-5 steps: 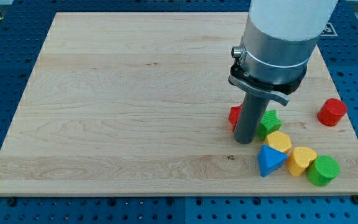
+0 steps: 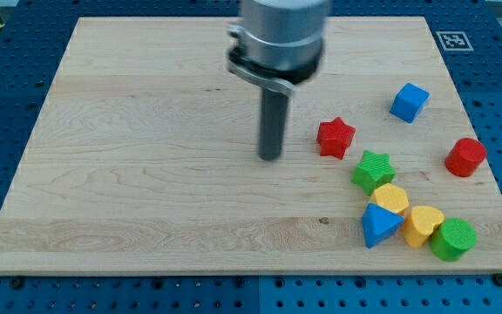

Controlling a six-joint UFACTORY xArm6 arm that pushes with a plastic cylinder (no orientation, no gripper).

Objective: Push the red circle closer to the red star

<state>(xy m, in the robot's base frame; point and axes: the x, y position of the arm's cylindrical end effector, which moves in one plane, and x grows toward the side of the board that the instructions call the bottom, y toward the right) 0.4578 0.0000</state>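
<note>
at the right edge of the surface point(image 2: 146, 218) sits the red circle point(image 2: 466, 157), well apart from the red star point(image 2: 335, 137), which lies to its left and slightly farther. my tip point(image 2: 270, 158), a bare rod holding nothing as end effector, stands left of the star, so the circle lies far to its right, beyond the star; i judge it must circle round to the circle's right side.

Tip point(image 2: 270, 158) left of star point(image 2: 335, 137); circle point(image 2: 465, 157) far right of star, well apart.
</note>
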